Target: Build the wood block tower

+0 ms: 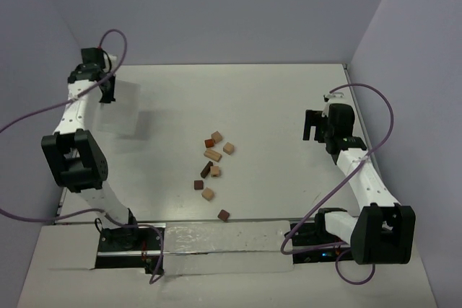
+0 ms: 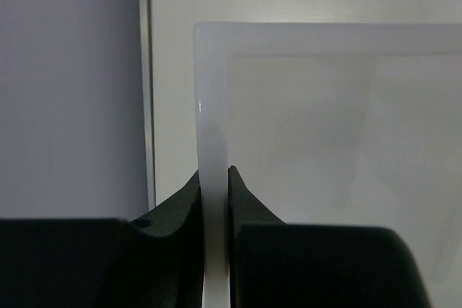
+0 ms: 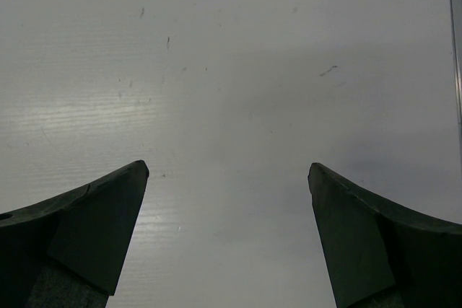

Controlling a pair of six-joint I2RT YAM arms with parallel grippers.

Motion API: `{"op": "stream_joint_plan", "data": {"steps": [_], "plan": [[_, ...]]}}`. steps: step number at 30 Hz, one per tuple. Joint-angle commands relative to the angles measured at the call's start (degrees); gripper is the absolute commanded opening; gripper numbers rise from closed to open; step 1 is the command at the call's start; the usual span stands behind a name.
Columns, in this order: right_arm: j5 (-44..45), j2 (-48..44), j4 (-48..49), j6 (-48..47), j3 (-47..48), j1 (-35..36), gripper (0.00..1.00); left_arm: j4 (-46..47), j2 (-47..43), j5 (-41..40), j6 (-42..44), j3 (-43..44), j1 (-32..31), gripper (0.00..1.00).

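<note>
Several wood blocks lie loose and flat in the middle of the table: light tan ones (image 1: 229,148), a reddish-brown one (image 1: 209,143) and dark brown ones (image 1: 198,185). No tower shows in any view. My left gripper (image 1: 107,94) (image 2: 214,172) is at the far left, shut on the rim of a translucent white container (image 2: 209,106) (image 1: 124,110). My right gripper (image 1: 312,126) (image 3: 227,167) hovers open over bare table, to the right of the blocks, with nothing between its fingers.
Lilac walls close in the white table (image 1: 274,99) at the back and both sides. A crinkled clear strip (image 1: 224,239) lies along the near edge between the arm bases. Purple cables (image 1: 375,106) loop off both arms.
</note>
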Motion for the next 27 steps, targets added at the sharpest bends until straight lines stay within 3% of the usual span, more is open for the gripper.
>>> {"op": "stream_joint_plan", "data": {"steps": [1, 4, 7, 12, 22, 27], "plan": [[-0.49, 0.56, 0.23, 0.12, 3.04, -0.26, 1.0, -5.51, 11.97, 14.83, 4.8, 16.59, 9.01, 0.0], [-0.31, 1.16, -0.05, -0.02, 3.23, -0.31, 1.0, -14.62, 23.17, 21.6, 5.45, 31.1, 14.51, 0.0], [-0.16, 1.29, 0.13, -0.32, 3.12, -0.26, 1.0, -16.55, 27.61, 22.69, 6.61, 35.17, 17.32, 0.0], [-0.23, 1.95, 0.02, -0.24, 3.36, -0.26, 1.0, -11.16, 26.77, 21.37, 9.79, 27.58, 18.43, 0.0], [0.15, 3.15, 0.04, -0.24, 3.52, -0.26, 1.0, -10.07, 28.97, 24.38, 7.19, 26.22, 20.7, 0.01], [0.21, 3.18, -0.05, -0.24, 3.67, -0.26, 1.0, -9.58, 29.09, 24.97, 7.34, 25.09, 21.08, 0.07]]}}
